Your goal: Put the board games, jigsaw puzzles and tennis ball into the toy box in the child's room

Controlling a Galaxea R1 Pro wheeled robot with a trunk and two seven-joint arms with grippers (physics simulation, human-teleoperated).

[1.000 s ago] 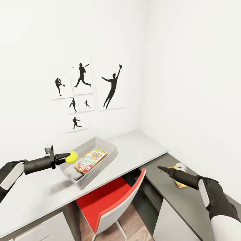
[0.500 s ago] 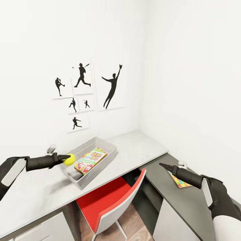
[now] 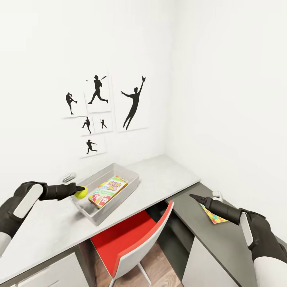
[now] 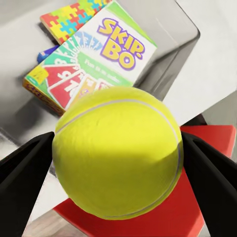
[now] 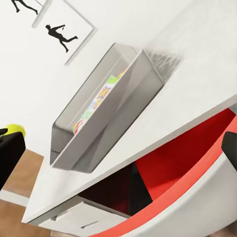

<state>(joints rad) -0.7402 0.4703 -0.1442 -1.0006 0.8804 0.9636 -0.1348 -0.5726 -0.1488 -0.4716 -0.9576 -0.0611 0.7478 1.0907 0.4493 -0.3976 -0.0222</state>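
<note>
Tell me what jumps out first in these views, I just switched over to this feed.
The yellow tennis ball stands out most, clamped in the left gripper at the near end of the grey toy box on the white table. Inside the box lies a bright Skip-Bo game on a jigsaw puzzle box. Below the table sits a red chair, and another colourful puzzle lies under the right arm.
</note>
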